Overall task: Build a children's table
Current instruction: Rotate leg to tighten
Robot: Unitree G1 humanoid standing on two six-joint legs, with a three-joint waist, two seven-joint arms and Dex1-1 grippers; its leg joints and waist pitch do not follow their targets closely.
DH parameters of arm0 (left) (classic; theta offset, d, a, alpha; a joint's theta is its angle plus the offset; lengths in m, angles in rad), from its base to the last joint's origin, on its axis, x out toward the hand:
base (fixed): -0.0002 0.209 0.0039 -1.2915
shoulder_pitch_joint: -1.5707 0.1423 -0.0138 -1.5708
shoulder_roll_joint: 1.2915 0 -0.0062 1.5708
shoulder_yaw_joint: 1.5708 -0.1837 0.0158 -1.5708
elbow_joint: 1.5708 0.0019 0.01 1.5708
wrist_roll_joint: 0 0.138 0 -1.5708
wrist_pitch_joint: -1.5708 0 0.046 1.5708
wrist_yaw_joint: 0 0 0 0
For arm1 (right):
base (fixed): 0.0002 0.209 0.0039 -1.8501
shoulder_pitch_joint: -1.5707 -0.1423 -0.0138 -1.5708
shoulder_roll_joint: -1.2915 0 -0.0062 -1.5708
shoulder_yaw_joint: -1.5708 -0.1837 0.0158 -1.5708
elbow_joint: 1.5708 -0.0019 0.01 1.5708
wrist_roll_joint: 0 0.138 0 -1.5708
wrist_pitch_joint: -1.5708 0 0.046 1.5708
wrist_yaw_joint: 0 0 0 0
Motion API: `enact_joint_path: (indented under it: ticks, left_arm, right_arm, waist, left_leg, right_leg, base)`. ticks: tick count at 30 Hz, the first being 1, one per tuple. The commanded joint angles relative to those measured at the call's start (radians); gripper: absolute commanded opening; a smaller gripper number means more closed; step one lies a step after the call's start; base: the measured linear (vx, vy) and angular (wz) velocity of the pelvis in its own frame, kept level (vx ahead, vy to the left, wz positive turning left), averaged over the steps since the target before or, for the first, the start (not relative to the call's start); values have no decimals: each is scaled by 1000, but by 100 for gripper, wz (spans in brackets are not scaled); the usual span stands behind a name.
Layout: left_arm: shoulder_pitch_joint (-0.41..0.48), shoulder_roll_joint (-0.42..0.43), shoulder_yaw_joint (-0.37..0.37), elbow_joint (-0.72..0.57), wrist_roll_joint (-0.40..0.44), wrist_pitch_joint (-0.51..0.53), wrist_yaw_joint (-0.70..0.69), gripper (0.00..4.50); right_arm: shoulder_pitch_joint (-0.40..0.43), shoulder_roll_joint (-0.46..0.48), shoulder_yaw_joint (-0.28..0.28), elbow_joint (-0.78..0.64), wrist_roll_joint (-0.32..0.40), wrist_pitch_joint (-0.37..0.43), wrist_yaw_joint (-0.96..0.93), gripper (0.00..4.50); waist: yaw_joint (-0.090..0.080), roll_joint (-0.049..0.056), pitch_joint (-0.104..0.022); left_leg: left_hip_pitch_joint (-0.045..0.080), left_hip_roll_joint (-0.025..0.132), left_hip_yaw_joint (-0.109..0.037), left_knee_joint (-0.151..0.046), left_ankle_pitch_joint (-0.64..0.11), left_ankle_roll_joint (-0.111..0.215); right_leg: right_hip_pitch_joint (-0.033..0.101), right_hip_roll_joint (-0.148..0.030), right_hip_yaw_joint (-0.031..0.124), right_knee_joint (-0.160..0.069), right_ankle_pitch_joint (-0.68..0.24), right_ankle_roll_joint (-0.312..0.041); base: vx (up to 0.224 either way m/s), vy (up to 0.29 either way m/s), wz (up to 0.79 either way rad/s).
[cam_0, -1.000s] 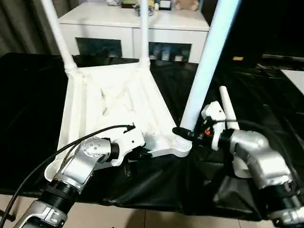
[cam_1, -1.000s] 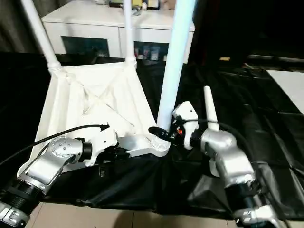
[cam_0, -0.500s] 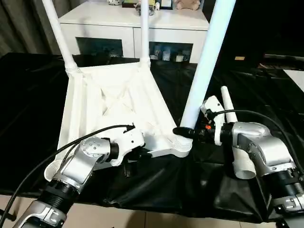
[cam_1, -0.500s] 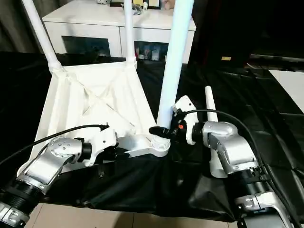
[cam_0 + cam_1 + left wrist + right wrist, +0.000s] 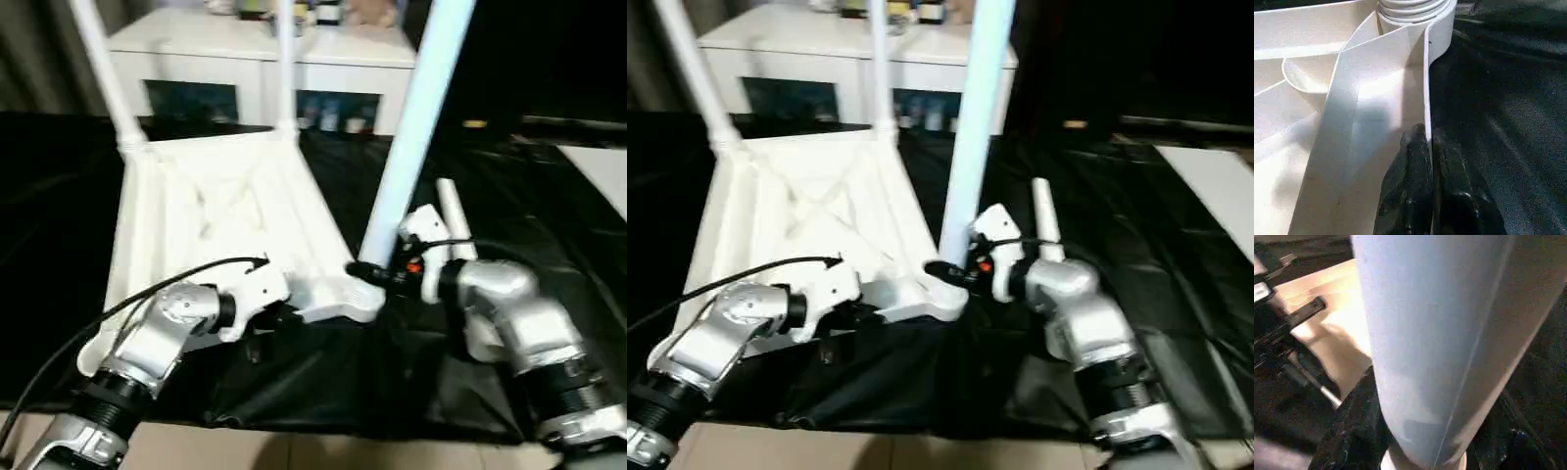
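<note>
Tabletop: the white tabletop lies upside down on the black-covered bench, ribbed underside up, its near rim at the left claw.
Left claw: the left claw is pinched shut on the tabletop's thin near rim, one finger on each side of the edge, just short of the near corner socket.
Right claw: the right claw is closed around the base of the near leg, partly spread to the tube's width, right above the socket.
Fitted legs: two far legs stand upright in the far corner sockets, well beyond both claws.
Leg in hand: it stands nearly upright in the corner socket between the two claws; whether it is fully seated cannot be told.
Loose leg: a fourth leg lies on the bench just behind the right claw's wrist, not yet fitted.
Progress: judged as roughly three quarters; two legs set, the third being seated.
Remaining: finishing the third leg, fitting the fourth at the near left corner, then turning the table upright.
Background: a white cabinet stands beyond the bench.
</note>
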Motion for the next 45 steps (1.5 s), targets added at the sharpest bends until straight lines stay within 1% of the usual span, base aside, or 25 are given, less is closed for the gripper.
enact_joint_path:
  ticks: [1,3,4,5,6,7,8,9,10,11,12,13,15,16,18,19,20,24,26,28,34,39,40,43,45]
  left_arm:
    - [-43,-10,47,-35,-8,-27,31,0]
    - [-45,-16,50,-24,3,-13,61,0]
    - [-46,-33,52,-18,12,16,99,0]
    - [-48,-55,49,-20,18,41,132,0]
    - [-48,-55,49,-20,18,41,132,0]
    - [-48,-79,47,-27,20,70,161,0]
    - [-46,-118,35,-46,31,116,201,0]
    - [-44,-145,22,-61,42,148,226,0]
    - [-43,-173,5,-77,53,176,245,0]
    - [-42,-195,-7,-88,63,198,261,0]
    - [-44,-228,-15,-98,68,220,286,0]
    - [-50,-279,-29,-112,61,248,310,0]
    - [-66,-337,-45,-112,65,265,345,0]
    - [-86,-374,-62,-94,76,253,364,0]
    - [-111,-413,-68,-59,90,227,398,0]
    - [-136,-432,-79,-25,111,193,419,0]
    - [-142,-437,-80,-18,116,186,426,0]
    - [-165,-486,-64,-36,117,214,472,0]
    - [-160,-524,-24,-53,86,238,500,0]
    - [-160,-556,11,-54,71,246,537,0]
    - [-147,-526,29,-59,81,239,543,0]
    - [-141,-507,46,-65,82,245,519,0]
    - [-139,-503,50,-67,81,244,514,0]
    - [-127,-484,56,-86,73,245,496,0]
    - [-120,-469,59,-98,65,247,481,0]
  right_arm:
    - [68,8,37,189,-120,49,-133,183]
    - [59,36,18,222,-131,44,-208,183]
    - [44,68,-1,258,-138,48,-291,183]
    - [28,97,-18,291,-141,43,-357,183]
    - [28,97,-18,291,-141,43,-357,183]
    - [11,126,-39,322,-136,44,-419,183]
    - [-14,164,-58,368,-130,34,-488,183]
    - [-32,187,-70,400,-130,29,-543,183]
    - [-49,208,-81,430,-125,25,-580,183]
    - [-62,223,-88,452,-119,19,-604,183]
    - [-78,237,-100,477,-115,14,-640,183]
    - [-100,255,-108,513,-116,-4,-681,183]
    - [-123,273,-117,547,-117,-18,-727,183]
    - [-142,286,-120,570,-118,-28,-751,183]
    - [-166,303,-129,602,-116,-37,-784,183]
    - [-188,318,-138,638,-119,-54,-809,183]
    - [-194,322,-139,647,-120,-57,-814,183]
    - [-245,356,-156,727,-130,-114,-871,183]
    - [-254,362,-162,743,-132,-125,-883,183]
    - [-260,368,-174,761,-131,-142,-884,183]
    - [-277,376,-200,802,-124,-205,-857,183]
    - [-290,375,-218,808,-118,-261,-807,183]
    - [-294,374,-224,803,-116,-271,-793,253]
    - [-305,369,-231,782,-111,-292,-764,257]
    - [-308,362,-231,764,-108,-302,-744,278]
  waist:
    - [-18,26,-15]
    - [-22,34,-6]
    - [-27,39,0]
    - [-10,51,1]
    - [18,60,10]
    - [85,46,0]
    - [46,-54,-9]
    - [23,-57,-3]
    - [32,-25,-8]
    - [48,-9,-15]
    - [48,16,-25]
    - [28,8,-22]
    - [24,6,-19]
    - [21,7,-7]
    - [15,6,-7]
    - [11,13,-12]
    - [11,6,-22]
    - [24,9,-35]
    - [17,2,-25]
    - [16,-2,-28]
    - [24,-2,-40]
    - [25,-5,-47]
    - [25,-2,-47]
    - [26,4,-53]
    - [25,-3,-58]
  left_leg:
    - [15,34,-40,-110,-798,-60]
    - [32,38,-40,-122,-863,-64]
    - [28,43,-39,-139,-912,-67]
    - [-27,64,-31,-198,-965,-76]
    - [-75,78,-11,-249,-1025,-92]
    - [-104,67,52,-260,-954,-55]
    - [81,12,39,-14,-577,-67]
    - [104,-20,-7,145,-309,-21]
    - [-56,-33,-76,127,-66,3]
    - [-62,13,-68,-9,-122,-54]
    - [-11,20,-51,-27,-184,-76]
    - [15,29,-39,-54,-383,-69]
    - [33,27,-18,-63,-493,-53]
    - [36,22,-20,-66,-567,-55]
    - [35,19,-33,-70,-632,-63]
    - [30,20,-39,-78,-644,-64]
    - [24,20,-40,-83,-607,-55]
    - [-3,33,-20,-94,-344,-25]
    - [6,29,-9,-92,-458,-30]
    - [6,26,-10,-88,-489,-29]
    - [-8,32,4,-84,-342,-2]
    - [-17,32,10,-78,-270,22]
    - [-16,33,13,-75,-238,29]
    - [-12,36,19,-72,-240,25]
    - [-20,36,23,-64,-145,46]
  right_leg:
    - [13,-49,-4,-99,-604,-56]
    - [11,-44,-21,-108,-570,-74]
    - [27,-34,-41,-98,-540,-71]
    - [88,-24,-34,20,-409,-89]
    - [120,-15,-30,109,-324,-102]
    - [127,1,11,181,-292,-62]
    - [-70,-97,77,-68,-937,4]
    - [-133,-169,81,-150,-1171,-38]
    - [30,-195,125,-97,-1062,-81]
    - [52,-124,65,-36,-705,-116]
    - [22,-86,47,-30,-532,-145]
    - [4,-45,47,-13,-392,-170]
    - [-5,-53,57,-39,-416,-192]
    - [-10,-57,52,-61,-567,-149]
    - [-6,-63,38,-80,-702,-71]
    - [1,-64,34,-84,-683,-51]
    - [15,-65,34,-84,-612,-53]
    - [32,-67,49,-58,-299,-146]
    - [13,-64,43,-71,-447,-132]
    - [10,-72,42,-81,-538,-101]
    - [12,-67,49,-62,-288,-145]
    - [21,-68,48,-54,-236,-174]
    - [21,-66,47,-49,-188,-186]
    - [23,-64,45,-43,-134,-214]
    - [32,-59,44,-24,3,-233]
  base:
    - [0,0,0]
    - [-29,10,-3]
    - [-84,8,-3]
    - [-84,8,-3]
    - [-125,-13,4]
    - [-97,-75,17]
    - [-97,-75,17]
    - [-10,-108,-16]
    - [60,-3,-63]
    - [60,-3,-63]
    - [25,40,-20]
    - [-60,-34,33]
    - [-66,-42,29]
    - [-69,-10,9]
    - [-35,-5,4]
    - [-47,56,-9]
    - [-47,56,-9]
    - [-8,13,-1]
    - [0,0,0]
    - [0,0,0]
    - [0,0,0]
    - [0,0,0]
    - [0,0,0]
    - [0,0,0]
    - [0,0,0]
